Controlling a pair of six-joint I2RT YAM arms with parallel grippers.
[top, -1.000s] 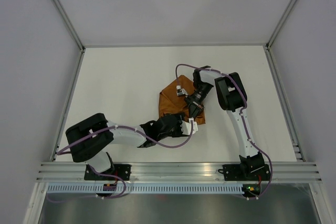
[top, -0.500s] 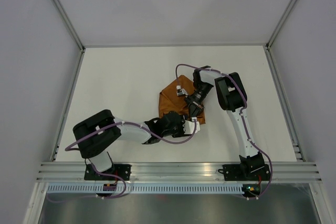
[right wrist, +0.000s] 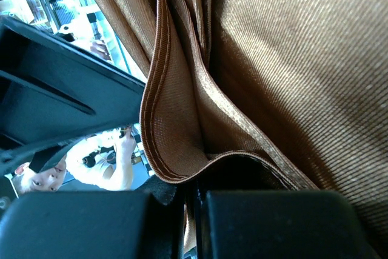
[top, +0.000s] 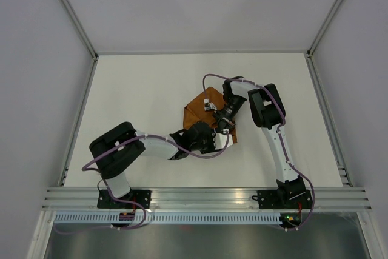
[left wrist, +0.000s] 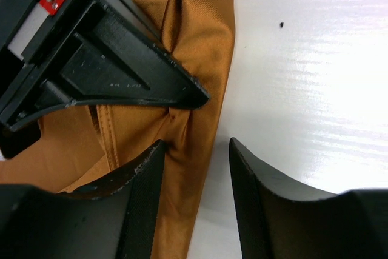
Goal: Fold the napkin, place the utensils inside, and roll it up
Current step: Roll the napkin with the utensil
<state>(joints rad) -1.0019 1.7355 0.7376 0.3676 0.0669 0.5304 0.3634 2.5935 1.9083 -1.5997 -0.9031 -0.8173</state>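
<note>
Napkin (top: 197, 107) folded, middle of counter, slightly toward right edge. Right hand (right wrist: 194, 207) clamped on hem fold. Left hand (left wrist: 197, 150) jaws apart, straddling near corner. Risk: left pinches single layer, fold springs open; hands could collide. Utensils unseen.

The napkin (top: 197, 108) is plain rust-orange (finely ribbed up close); the table (top: 139, 101) around it white, the right gripper (left wrist: 203, 96) on it black, red-tagged; nearby cables (top: 213, 76) purple.

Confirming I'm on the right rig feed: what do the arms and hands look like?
The left arm and right arm have white links, black joints and purple cables. Both hands are black with wedge-shaped fingers; the right hand carries a red tag.
</note>
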